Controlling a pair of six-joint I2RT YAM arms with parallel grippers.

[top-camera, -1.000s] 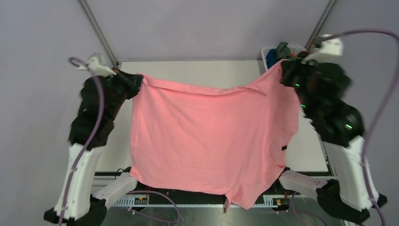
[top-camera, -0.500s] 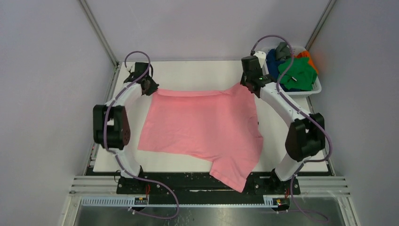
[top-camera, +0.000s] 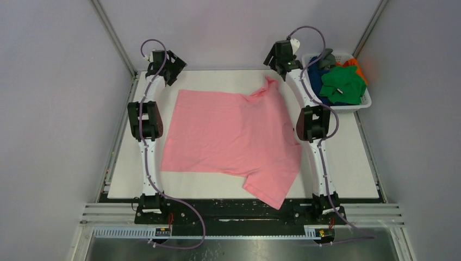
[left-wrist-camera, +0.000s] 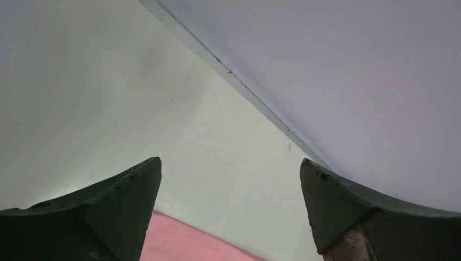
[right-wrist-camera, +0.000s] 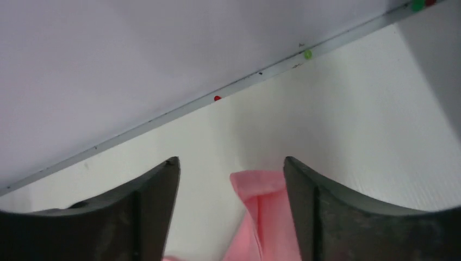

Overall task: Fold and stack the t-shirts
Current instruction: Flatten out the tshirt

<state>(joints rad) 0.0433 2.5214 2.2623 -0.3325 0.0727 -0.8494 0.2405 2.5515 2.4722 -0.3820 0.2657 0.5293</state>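
Observation:
A light pink t-shirt (top-camera: 234,136) lies spread on the white table (top-camera: 217,79). One sleeve (top-camera: 269,190) reaches the near edge, and its far right corner (top-camera: 266,87) is bunched up. My left gripper (top-camera: 175,64) hovers open past the shirt's far left corner, holding nothing. In the left wrist view the left gripper (left-wrist-camera: 230,160) shows only bare table between its fingers, with a strip of pink t-shirt (left-wrist-camera: 185,242) below. My right gripper (top-camera: 273,58) is open just beyond the bunched corner. The right wrist view shows that pink t-shirt corner (right-wrist-camera: 266,217) lying loose below the right gripper (right-wrist-camera: 231,159).
A white slatted basket (top-camera: 364,102) stands at the far right of the table. It holds a green t-shirt (top-camera: 342,84), a dark blue one (top-camera: 315,68), an orange one (top-camera: 354,62) and a grey one (top-camera: 326,54). The back wall stands close behind both grippers.
Both grippers lowered the pink t-shirt onto the table, let go of its far corners, opened and drew back toward the far edge. The shirt now lies flat.

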